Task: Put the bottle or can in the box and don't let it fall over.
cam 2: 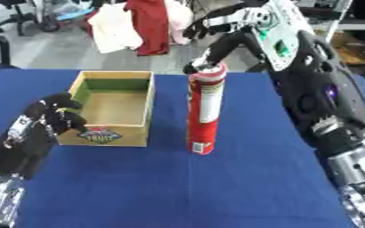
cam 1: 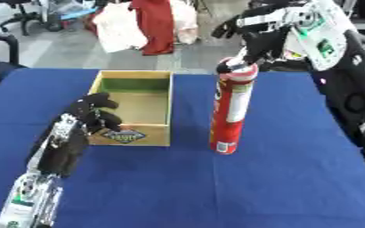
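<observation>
A tall red can (cam 1: 232, 111) with a white label stands upright on the blue table (cam 1: 256, 191), just right of the wooden box (cam 1: 168, 104). The box is open on top and nothing shows inside it. My right hand (cam 1: 267, 33) hovers over the can's top with its fingers spread, and one fingertip (cam 1: 244, 57) reaches down to the lid's rim. My left hand (cam 1: 73, 138) rises at the lower left, its fingers curled in beside the box's front left corner, holding nothing.
My right arm (cam 1: 357, 102) fills the table's right edge. Red and white clothes (cam 1: 151, 24) hang beyond the far edge, and a dark chair (cam 1: 2, 42) stands at the far left. Bare blue cloth lies in front of the can and box.
</observation>
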You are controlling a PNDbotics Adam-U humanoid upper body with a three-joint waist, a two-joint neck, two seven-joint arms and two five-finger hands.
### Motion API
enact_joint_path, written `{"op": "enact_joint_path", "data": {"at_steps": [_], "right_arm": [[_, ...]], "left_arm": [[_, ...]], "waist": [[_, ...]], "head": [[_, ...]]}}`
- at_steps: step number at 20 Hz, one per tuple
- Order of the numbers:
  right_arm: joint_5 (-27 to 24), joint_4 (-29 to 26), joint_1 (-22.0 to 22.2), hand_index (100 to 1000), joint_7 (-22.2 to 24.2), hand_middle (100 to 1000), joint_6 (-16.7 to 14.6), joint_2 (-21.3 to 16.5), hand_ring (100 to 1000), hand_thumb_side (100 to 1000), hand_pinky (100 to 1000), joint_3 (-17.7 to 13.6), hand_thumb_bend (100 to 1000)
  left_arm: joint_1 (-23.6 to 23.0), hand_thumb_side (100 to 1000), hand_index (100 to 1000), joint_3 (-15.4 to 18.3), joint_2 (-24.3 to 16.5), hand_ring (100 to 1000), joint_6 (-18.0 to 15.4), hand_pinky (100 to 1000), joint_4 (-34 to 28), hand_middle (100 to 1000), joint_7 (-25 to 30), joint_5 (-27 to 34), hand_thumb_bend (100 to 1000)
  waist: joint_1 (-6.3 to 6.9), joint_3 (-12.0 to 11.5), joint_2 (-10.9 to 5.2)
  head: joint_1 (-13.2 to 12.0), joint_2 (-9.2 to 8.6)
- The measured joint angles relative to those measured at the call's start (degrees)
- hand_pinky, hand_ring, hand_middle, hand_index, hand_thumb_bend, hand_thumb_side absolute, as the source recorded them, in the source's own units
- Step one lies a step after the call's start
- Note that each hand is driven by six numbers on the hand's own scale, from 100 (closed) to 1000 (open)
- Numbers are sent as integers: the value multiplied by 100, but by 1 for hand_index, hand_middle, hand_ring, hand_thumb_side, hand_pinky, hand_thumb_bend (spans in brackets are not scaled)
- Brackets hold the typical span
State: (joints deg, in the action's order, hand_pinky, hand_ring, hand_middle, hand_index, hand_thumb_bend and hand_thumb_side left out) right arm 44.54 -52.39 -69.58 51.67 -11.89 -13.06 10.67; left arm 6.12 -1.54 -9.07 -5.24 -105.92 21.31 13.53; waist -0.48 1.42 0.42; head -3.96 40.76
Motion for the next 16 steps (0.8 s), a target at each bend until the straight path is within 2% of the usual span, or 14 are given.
{"op": "enact_joint_path", "data": {"at_steps": [11, 16], "right_arm": [[-82, 297, 120, 1000, 13, 954, -9, -161, 977, 513, 981, 241, 565], [-168, 304, 164, 1000, 16, 946, -23, -251, 952, 506, 933, 307, 550]], "left_arm": [[0, 793, 832, 2, -6, 614, 11, 612, 1, 679, -11, -1, 100], [0, 794, 831, 3, -7, 614, 17, 611, 3, 679, -18, -2, 100]], "waist": [[-40, 4, -3], [-62, 4, -4]], "head": [[-1, -9], [-2, -11]]}}
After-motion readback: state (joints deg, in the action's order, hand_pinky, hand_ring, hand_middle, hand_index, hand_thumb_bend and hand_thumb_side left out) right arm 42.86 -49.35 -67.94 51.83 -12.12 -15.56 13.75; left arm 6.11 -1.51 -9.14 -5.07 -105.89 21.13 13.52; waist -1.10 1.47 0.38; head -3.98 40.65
